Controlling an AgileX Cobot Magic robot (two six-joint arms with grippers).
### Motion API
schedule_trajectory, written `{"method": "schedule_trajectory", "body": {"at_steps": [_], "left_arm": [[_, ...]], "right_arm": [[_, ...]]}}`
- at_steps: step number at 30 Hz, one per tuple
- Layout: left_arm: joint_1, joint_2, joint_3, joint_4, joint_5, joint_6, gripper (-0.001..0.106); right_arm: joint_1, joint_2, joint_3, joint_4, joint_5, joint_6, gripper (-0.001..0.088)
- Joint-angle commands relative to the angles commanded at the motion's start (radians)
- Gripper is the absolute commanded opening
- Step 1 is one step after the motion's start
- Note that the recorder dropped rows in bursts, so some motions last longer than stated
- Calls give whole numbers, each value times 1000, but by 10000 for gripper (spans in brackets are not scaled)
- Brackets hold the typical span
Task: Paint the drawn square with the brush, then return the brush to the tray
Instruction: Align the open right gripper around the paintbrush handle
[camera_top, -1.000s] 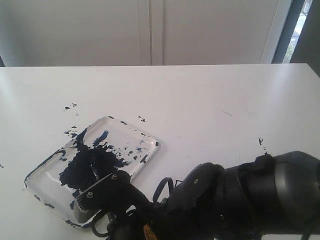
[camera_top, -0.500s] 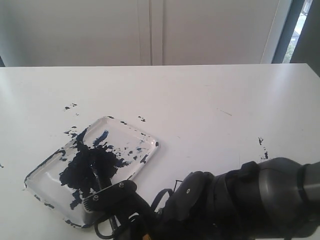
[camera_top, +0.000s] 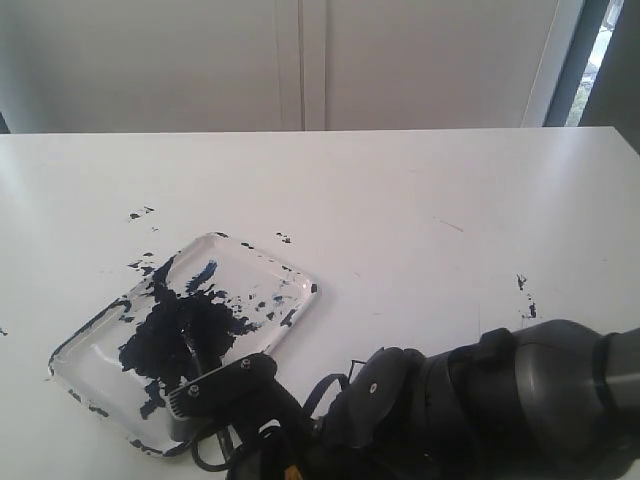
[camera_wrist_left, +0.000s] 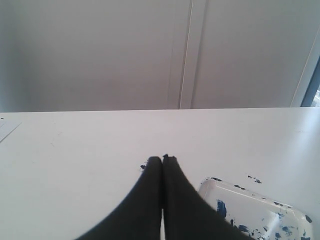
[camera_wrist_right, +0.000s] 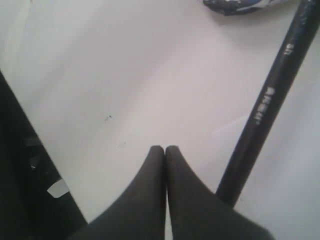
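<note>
**Item:** brush (camera_wrist_right: 270, 100). Long, thin black handle with pale print along it. It is judged light, stiff and smooth, so liable to roll, or to swivel if pinched off-centre. The bristle end is judged soft and wet with paint, and is not to be gripped.

**Hold advised:** across the handle at about mid-length, clear of the bristles.

**Location:** the handle is seen running just beside the right fingers (camera_wrist_right: 147, 195), not between them. Its far end is directed toward the tray (camera_top: 265, 258) and the dark blotch. Whether it rests on the rim cannot be told.

**Tray:** clear, shallow, paint-smeared. It is placed toward the front-left corner of the table (camera_top: 400, 200), as the exterior view shows it.

**Right fingers:** clenched tip to tip, nothing grasped.

**Left fingers** (camera_wrist_left: 145, 200)**:** clenched, nothing grasped.

**Square:** not found in any view.
</note>
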Motion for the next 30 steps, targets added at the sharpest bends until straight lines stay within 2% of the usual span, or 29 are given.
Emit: {"method": "schedule_trajectory", "body": {"at_steps": [30], "left_arm": [[0, 0, 0, 0, 0, 0, 0]], "right_arm": [[0, 0, 2, 0, 201, -31, 0]]}}
